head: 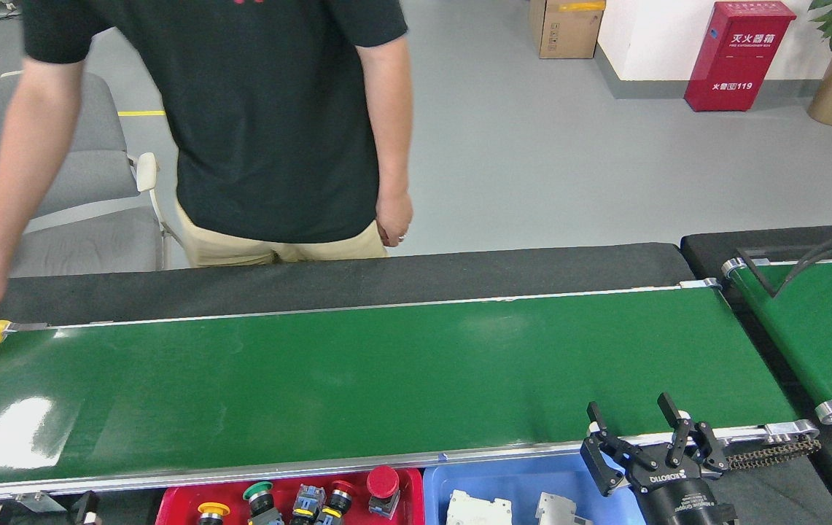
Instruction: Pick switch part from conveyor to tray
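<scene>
Right gripper fingers are held apart beside the bare glossy green conveyor, presumably awaiting parts; the left gripper is barely in view.

red box – "119"

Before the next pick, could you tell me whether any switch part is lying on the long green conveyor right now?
No, the conveyor belt is bare from end to end.

Just one head cam, looking forward and down over the long glossy green conveyor belt, fairly close, floor beyond.
</scene>
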Robot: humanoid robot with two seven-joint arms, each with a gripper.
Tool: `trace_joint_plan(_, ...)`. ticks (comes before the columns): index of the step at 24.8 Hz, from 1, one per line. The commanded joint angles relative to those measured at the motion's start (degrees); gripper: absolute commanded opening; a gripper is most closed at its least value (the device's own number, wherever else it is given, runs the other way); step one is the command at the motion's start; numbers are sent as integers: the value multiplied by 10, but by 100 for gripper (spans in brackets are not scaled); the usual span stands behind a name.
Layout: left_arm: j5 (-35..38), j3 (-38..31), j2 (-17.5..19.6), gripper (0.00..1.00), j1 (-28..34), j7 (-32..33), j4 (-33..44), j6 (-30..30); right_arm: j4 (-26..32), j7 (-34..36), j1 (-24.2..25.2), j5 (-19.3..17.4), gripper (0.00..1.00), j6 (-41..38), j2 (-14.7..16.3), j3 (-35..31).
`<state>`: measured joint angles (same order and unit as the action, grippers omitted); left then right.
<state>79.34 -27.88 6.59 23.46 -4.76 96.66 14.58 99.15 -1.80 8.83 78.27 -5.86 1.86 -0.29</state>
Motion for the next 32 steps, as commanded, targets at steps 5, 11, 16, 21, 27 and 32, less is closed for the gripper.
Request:
trace_joint_plan(5, 1, -4, 8, 100, -18, -5, 1, -1, 8, 0, -1, -1, 99, 1, -12, -2)
trace_joint_plan(11, 3, 56, 25, 100, -112, -4, -43, -2, 10, 0, 13, -2, 99, 1, -17, -37)
trace_joint_plan(16, 3, 78, 46, 100, -125, -4, -67, -2, 23, 4, 52, -2, 99, -1, -28, -48)
trace_joint_plan(21, 0, 72, 57, 100, -91, -7, -60, 0, 23, 4, 59, -2, 99, -1, -28, -49)
trace_joint_plan(27, 1, 18, 62, 100, -63, -9, -63, -2, 23, 4, 61, -2, 99, -2, -27, -50)
trace_joint_plan(32, 1, -14, 62, 100, -59, -9, -67, -2, 23, 3, 61, -1, 99, -5, -29, -49)
